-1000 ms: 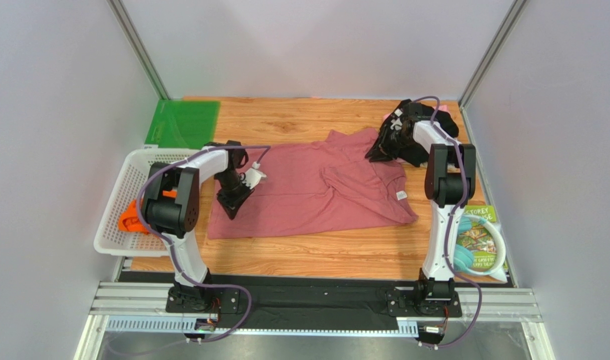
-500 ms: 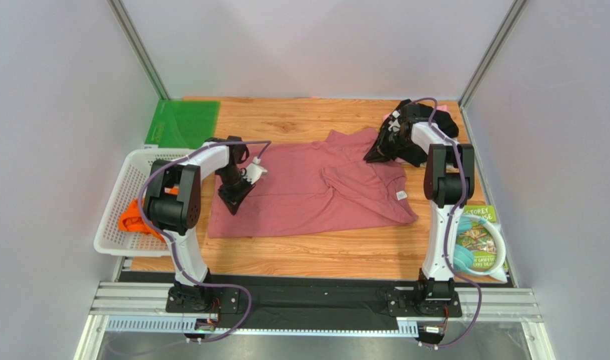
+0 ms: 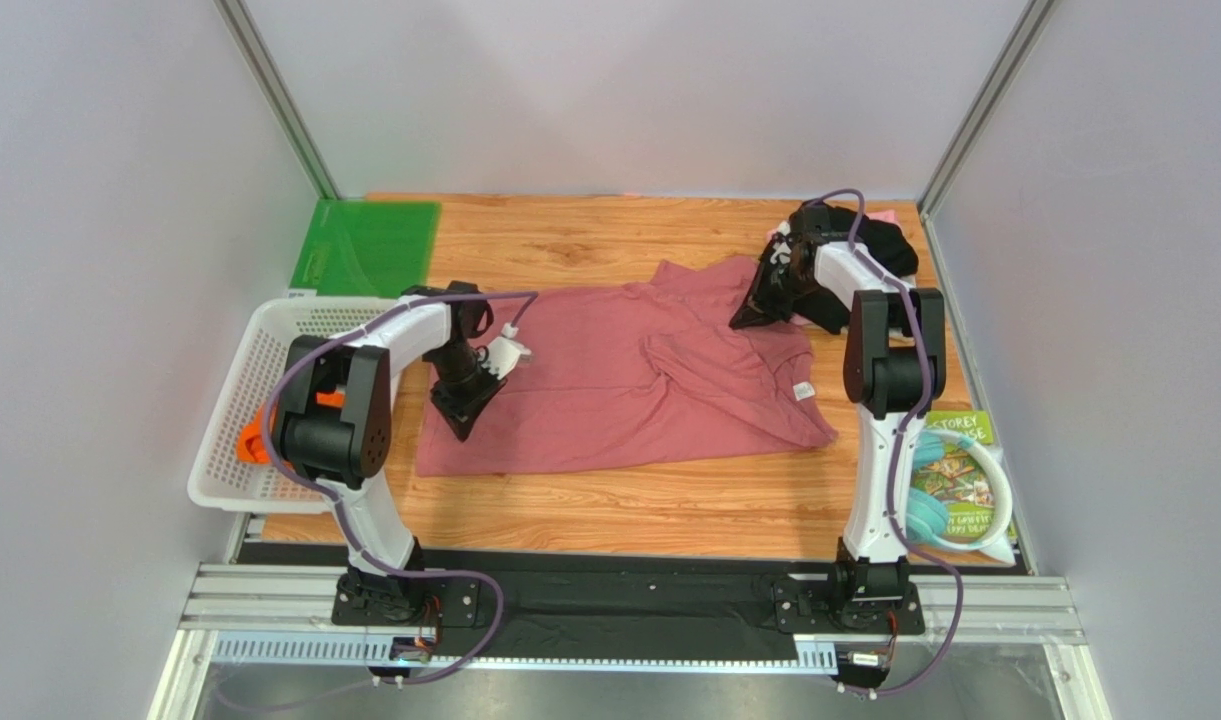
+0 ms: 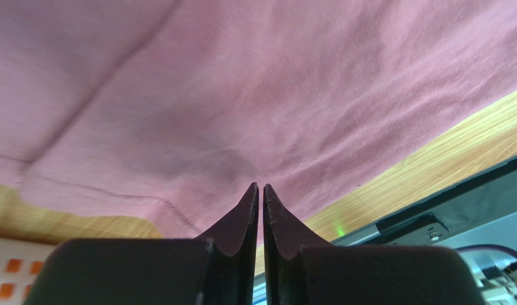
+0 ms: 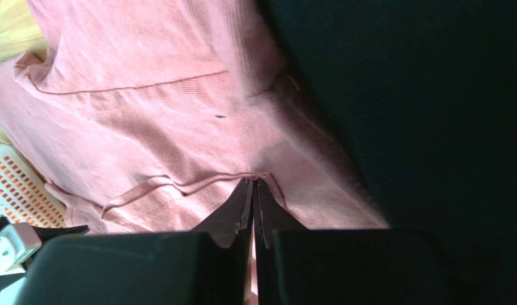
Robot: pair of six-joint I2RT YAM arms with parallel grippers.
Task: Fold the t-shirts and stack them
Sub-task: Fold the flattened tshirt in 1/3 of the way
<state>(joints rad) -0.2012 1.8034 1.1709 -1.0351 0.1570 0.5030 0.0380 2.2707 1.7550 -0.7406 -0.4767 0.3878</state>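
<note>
Plainly, only the right gripper is pinched onto a garment. The left gripper (image 4: 261,187) has its jaws together but empty above the dusty-rose t-shirt (image 3: 631,383), just inside the shirt's left hem. The right gripper (image 5: 252,183) is clamped on a seam fold at the shirt's far right corner, hard against the black t-shirt (image 5: 401,127). The rose shirt lies spread but rumpled across the middle of the table (image 3: 601,518), its white neck label (image 3: 803,390) showing near the right edge.

The right gripper's bite looks thin, so a lift or pull could let the cloth slide out of that gripper and leave the shirt skewed. The right tips sit so close to the black cloth that some of it may be caught and dragged along. An uneven pull would likely set the crumple near the collar into the fold.

The left arm arcs up from its base, elbow above the white basket (image 3: 218,488), forearm turned inward and wrist pitched down. The right arm is stretched almost straight along the right side, wrist bent left and down.
</note>
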